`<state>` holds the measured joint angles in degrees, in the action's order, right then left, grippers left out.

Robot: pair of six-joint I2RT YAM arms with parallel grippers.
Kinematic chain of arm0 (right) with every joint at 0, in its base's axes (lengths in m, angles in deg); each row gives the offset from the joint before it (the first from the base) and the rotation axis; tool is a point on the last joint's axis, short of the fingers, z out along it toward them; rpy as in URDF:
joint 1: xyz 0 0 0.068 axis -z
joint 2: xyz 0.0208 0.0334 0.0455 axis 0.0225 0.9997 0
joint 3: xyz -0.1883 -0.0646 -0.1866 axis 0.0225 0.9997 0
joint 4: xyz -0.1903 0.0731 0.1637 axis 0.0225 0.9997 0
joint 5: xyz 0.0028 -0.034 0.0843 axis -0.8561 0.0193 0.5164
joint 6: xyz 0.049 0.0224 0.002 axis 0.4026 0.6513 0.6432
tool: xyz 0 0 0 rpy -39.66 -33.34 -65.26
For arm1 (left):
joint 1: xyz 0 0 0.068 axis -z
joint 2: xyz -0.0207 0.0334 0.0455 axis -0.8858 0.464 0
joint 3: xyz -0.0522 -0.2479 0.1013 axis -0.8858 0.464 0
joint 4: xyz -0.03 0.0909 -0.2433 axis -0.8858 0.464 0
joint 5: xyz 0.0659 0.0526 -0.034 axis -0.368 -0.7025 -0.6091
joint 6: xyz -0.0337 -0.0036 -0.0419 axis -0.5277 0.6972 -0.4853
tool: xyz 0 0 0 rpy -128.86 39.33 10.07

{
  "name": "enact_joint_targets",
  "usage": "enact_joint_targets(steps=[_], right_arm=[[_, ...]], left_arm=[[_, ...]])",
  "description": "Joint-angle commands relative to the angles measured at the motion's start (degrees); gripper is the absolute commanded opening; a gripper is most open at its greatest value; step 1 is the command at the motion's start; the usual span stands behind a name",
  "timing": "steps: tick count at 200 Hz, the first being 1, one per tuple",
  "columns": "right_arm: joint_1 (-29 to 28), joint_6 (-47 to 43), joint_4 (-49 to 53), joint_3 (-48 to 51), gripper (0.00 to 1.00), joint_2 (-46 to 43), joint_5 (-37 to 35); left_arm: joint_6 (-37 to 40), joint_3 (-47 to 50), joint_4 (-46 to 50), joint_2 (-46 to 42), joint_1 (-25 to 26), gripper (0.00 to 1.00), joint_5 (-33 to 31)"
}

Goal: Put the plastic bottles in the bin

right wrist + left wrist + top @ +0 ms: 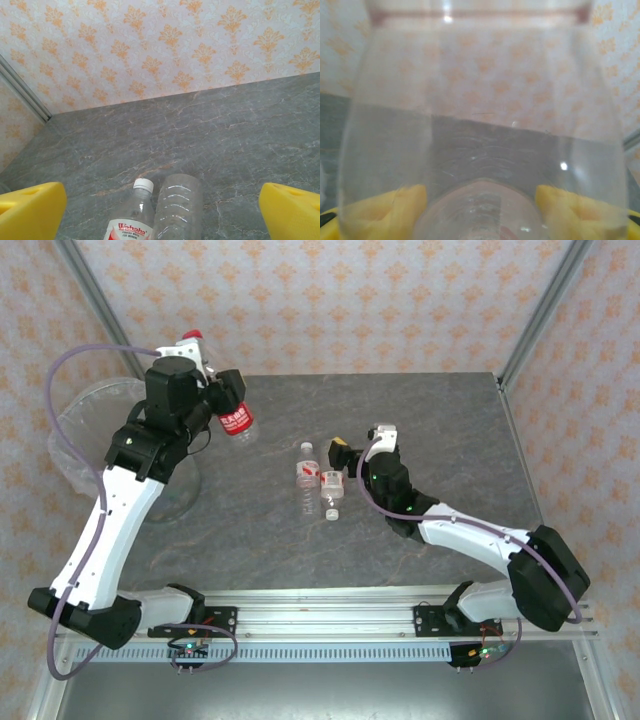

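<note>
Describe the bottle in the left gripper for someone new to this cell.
Start at the round translucent bin at the grey table's left edge. Just right of it, the left gripper holds a small clear red-labelled plastic bottle aloft. The two mid-table bottles lie flat.

The overhead camera hangs high behind the arms and looks steeply down, taking in the whole table [440,430] with the arm bases along its bottom edge. The left wrist camera sits right against a clear bottle [485,125], looking through it toward the papered wall [620,30]. The right wrist camera rides low, facing the far left corner between yellow fingertips [30,210]. It shares the two lying bottles [132,220] mid-table with the overhead view.
</note>
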<state>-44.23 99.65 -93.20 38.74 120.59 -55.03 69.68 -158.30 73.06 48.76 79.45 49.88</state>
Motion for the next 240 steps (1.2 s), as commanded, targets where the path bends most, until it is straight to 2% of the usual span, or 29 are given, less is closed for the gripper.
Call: enact_joint_targets(steps=[1,71,117,145,240], right_arm=[[0.31,0.62,0.95,-2.77,0.99,0.87,0.09],[0.31,1.54,-1.63,-2.70,0.99,2.30,0.80],[0.31,1.37,-0.43,-3.84,0.99,3.31,4.29],[0.31,1.19,-0.50,-4.03,0.99,3.48,4.40],[0.31,1.33,-0.02,-4.36,0.99,4.46,4.44]], left_arm=[[3.46,-2.77,2.25,-1.69,-0.60,0.58,-8.16],[7.40,-7.98,1.53,-2.39,-2.87,0.58,-16.52],[6.25,-8.47,-0.45,-2.04,-8.08,0.58,-15.88],[4.94,-8.28,-0.28,-1.50,-12.99,0.58,-13.86],[5.60,-11.66,3.92,5.07,-22.31,0.59,-12.18]])
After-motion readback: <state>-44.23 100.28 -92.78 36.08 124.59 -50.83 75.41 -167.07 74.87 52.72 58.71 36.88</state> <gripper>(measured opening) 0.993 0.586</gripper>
